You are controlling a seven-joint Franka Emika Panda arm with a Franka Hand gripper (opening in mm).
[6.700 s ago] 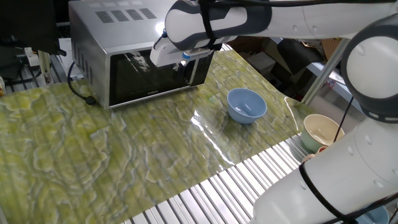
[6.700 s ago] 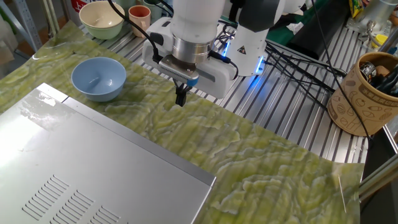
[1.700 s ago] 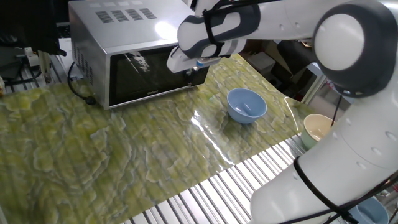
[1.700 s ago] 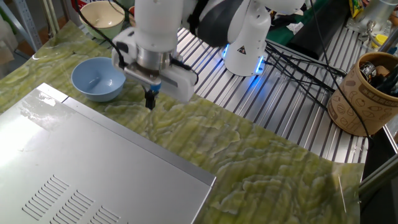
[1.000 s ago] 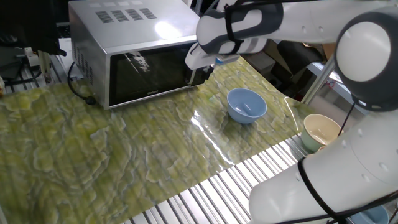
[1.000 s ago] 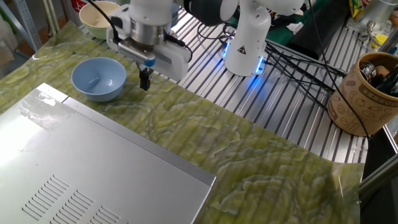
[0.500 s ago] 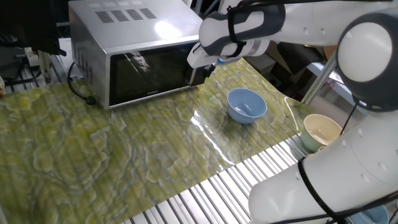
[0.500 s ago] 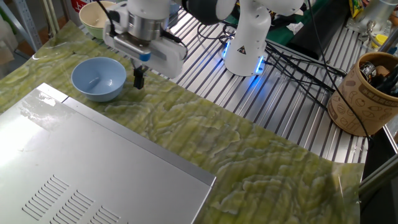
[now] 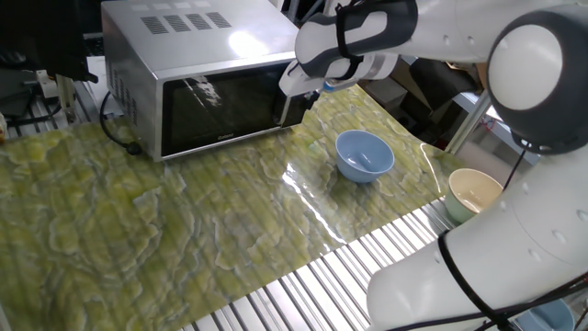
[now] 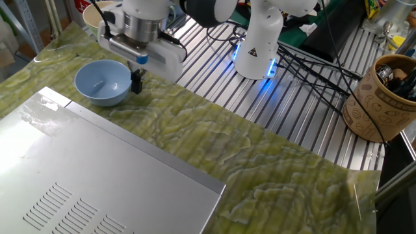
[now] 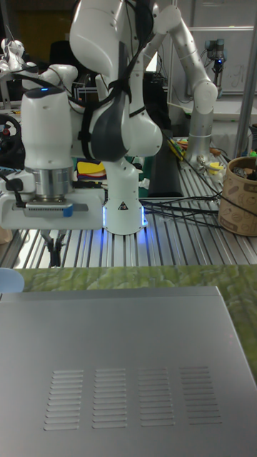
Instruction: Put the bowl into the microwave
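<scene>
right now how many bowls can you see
2. The light-blue bowl sits on the green mat in front of the microwave; the cream bowl stands on the metal slats beyond the mat's edge. Others may be hidden.

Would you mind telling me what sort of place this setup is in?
Most likely a robotics lab, not a kitchen. The microwave and bowl sit on a slatted metal bench under a green mat, and a second robot arm stands behind amid loose cables.
</scene>
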